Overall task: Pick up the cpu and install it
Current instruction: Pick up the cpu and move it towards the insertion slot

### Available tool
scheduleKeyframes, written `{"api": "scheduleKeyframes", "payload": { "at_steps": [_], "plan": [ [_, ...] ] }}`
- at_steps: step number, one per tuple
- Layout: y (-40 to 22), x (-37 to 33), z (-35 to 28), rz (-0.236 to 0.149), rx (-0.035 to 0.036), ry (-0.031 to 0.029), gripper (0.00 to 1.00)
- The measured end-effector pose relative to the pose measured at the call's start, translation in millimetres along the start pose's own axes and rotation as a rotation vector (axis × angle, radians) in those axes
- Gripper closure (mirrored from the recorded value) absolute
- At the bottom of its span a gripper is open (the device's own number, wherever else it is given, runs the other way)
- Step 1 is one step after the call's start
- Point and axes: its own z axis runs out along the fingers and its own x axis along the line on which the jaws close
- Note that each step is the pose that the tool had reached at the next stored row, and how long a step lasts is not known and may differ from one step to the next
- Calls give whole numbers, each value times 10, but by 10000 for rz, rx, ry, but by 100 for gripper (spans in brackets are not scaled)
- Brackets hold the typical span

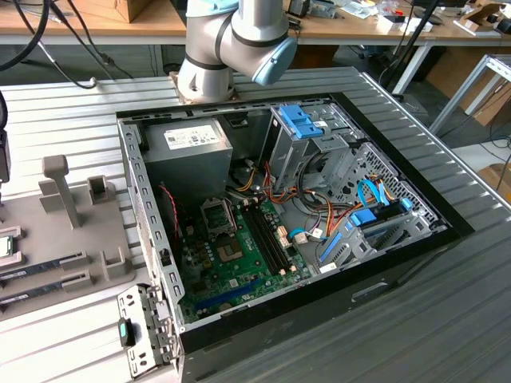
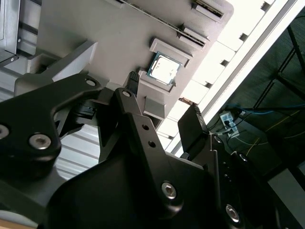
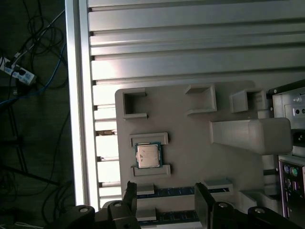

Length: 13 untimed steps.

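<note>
We see the arm [image 1: 231, 44] cut off by the exterior view's upper edge; the cpu [image 1: 6, 246] and the memory sticks [image 1: 40, 267] run off the exterior view's left edge, so we cannot see them whole. In the first wrist view the tool [image 3: 164, 193] is cropped by the frame; in the second wrist view its dark body hides much of the grey holder [image 2: 119, 33].

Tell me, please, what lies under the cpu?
The cpu sits between two low brackets on the grey fixture plate; whatever lies directly beneath the chip is covered by it.
</note>
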Motion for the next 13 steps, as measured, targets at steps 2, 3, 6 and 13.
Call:
{"api": "scheduleKeyframes", "payload": {
  "at_steps": [2,3,6,13],
  "plan": [
    [0,0,4,0,0,0,40],
    [0,0,5,0,0,0,40],
    [0,0,8,0,0,0,40],
    [-1,0,19,0,0,0,40]
  ]
}}
